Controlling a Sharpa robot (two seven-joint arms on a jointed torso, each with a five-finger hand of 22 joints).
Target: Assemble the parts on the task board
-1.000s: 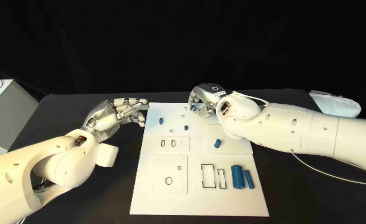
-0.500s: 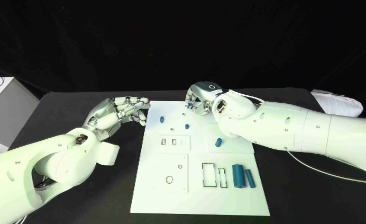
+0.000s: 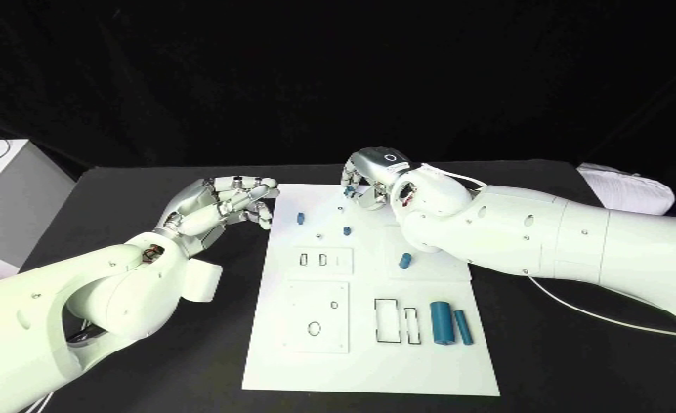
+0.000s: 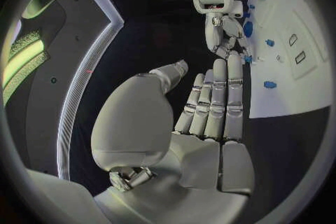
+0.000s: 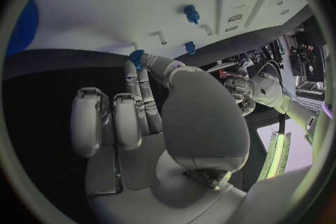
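One small blue part [image 5: 136, 57] sits pinched in the right hand [image 3: 375, 177]; left hand [image 3: 222, 204] empty, fingers apart beside the task board [image 3: 360, 354].

White board [image 3: 369, 354] lies flat on the surface, marked with outlined slots. Small blue parts [image 3: 404, 260] dot it; two blue cylinders [image 3: 449, 322] lie side by side near its right edge.

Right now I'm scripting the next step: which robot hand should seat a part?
Right. The right robot hand already pinches a small blue part over the task board. The left robot hand holds nothing, beside the board.
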